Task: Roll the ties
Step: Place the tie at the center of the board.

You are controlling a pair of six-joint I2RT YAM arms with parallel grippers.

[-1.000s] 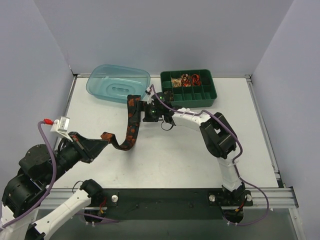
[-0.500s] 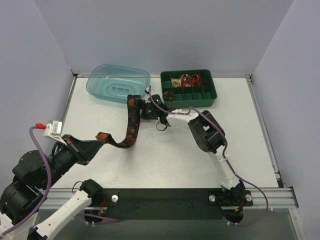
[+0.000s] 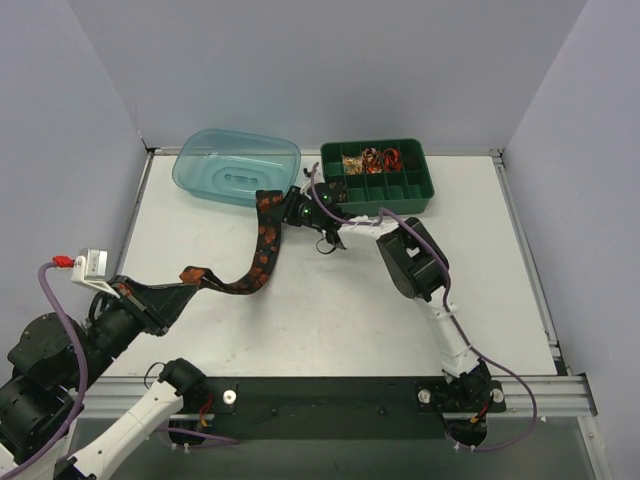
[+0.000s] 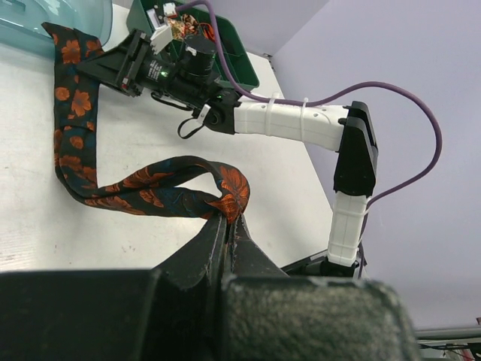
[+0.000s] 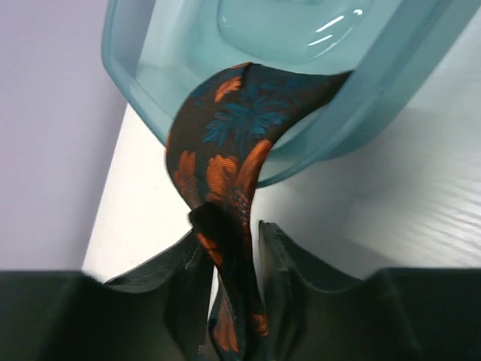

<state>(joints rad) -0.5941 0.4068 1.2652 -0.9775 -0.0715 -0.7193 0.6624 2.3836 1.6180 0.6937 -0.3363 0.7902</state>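
One tie (image 3: 262, 245), black with orange-red flowers, runs in a curve across the table from the back centre down to the left. My left gripper (image 3: 183, 278) is shut on its near end; in the left wrist view the fabric (image 4: 143, 197) folds out of the tight fingertips of the left gripper (image 4: 229, 218). My right gripper (image 3: 282, 212) is at the tie's far end beside the teal container. In the right wrist view the bunched tie (image 5: 225, 143) passes between the narrow jaws of the right gripper (image 5: 229, 233), pinched there.
A teal plastic container (image 3: 237, 165) lies right side up at the back left, with the tie's far end against its rim (image 5: 361, 98). A green compartment tray (image 3: 378, 203) holding small items stands at the back centre. Purple cables run along both arms.
The right gripper has stayed at the tie's far end. The left arm has drawn back toward the lower left with its end of the tie.
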